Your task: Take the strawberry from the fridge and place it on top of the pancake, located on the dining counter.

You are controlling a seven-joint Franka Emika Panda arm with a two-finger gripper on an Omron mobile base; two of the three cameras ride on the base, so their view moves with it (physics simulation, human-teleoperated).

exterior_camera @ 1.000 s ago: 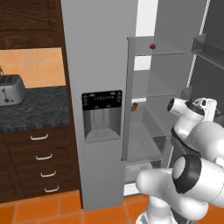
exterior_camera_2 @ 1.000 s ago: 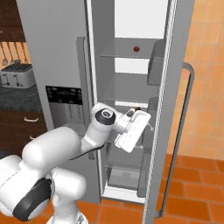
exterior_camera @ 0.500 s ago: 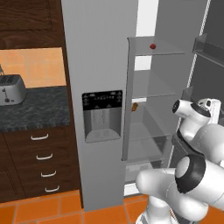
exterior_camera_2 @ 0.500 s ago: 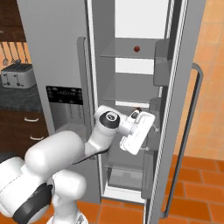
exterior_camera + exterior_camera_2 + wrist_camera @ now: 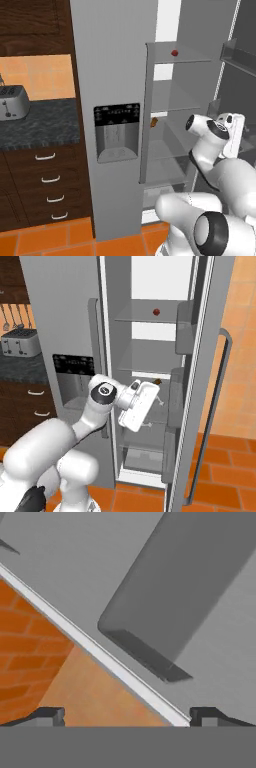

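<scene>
Fridge (image 5: 65, 316) door swung wider | gripper (image 5: 156, 406) fingers apart, empty, mid-shelf height | strawberry (image 5: 156, 312) untouched on top shelf, arm still at the door

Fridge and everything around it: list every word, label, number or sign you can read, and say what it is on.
No text can be read.
Dispenser panel on the fridge: small pale marks, too blurred to read.
Toaster: no label to be seen.
Gripper: no markings.
</scene>
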